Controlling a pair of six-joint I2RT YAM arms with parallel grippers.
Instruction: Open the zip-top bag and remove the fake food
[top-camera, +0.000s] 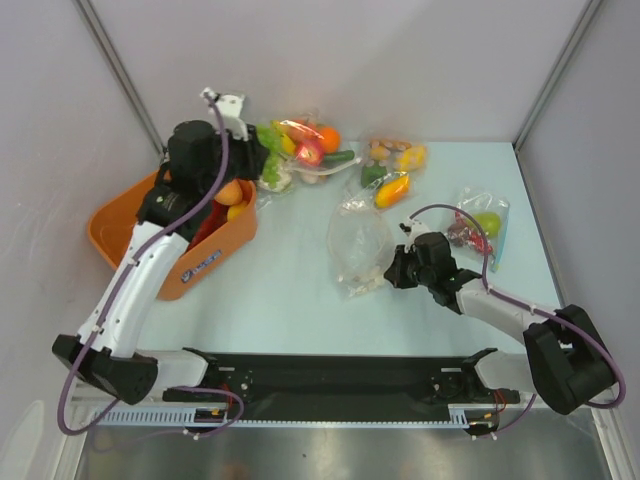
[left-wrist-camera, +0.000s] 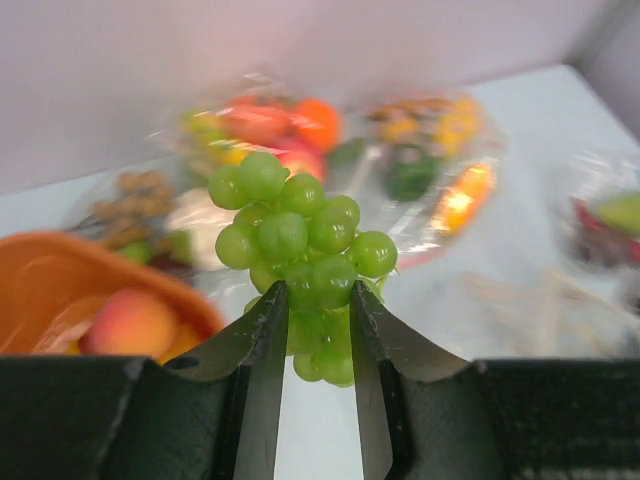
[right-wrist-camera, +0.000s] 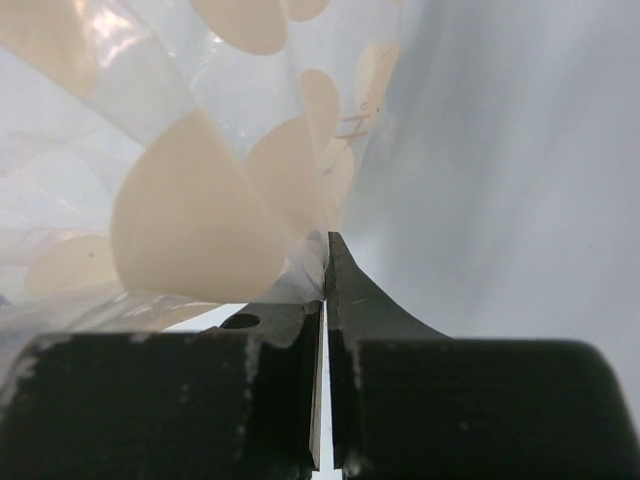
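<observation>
A green grape bunch (left-wrist-camera: 300, 235) of fake food hangs in the air, pinched between the fingers of my left gripper (left-wrist-camera: 318, 305), which is starting to open. That left gripper (top-camera: 256, 160) is at the far right corner of the orange bin (top-camera: 108, 238). A pink-orange peach (left-wrist-camera: 130, 322) lies in the bin, and a red piece (top-camera: 205, 226) shows beside it. The clear zip-top bag (top-camera: 358, 245) lies at mid-table with pale beige spots printed on it. My right gripper (right-wrist-camera: 326, 268) is shut on the bag's plastic film at its near right edge (top-camera: 392, 270).
Another clear bag (top-camera: 315, 145) holding an orange, a banana and a cucumber lies at the back. A second filled bag (top-camera: 395, 172) sits to its right. A small blue-edged bag with a green pear (top-camera: 483, 226) lies at the right. Grey walls close the table's back and sides.
</observation>
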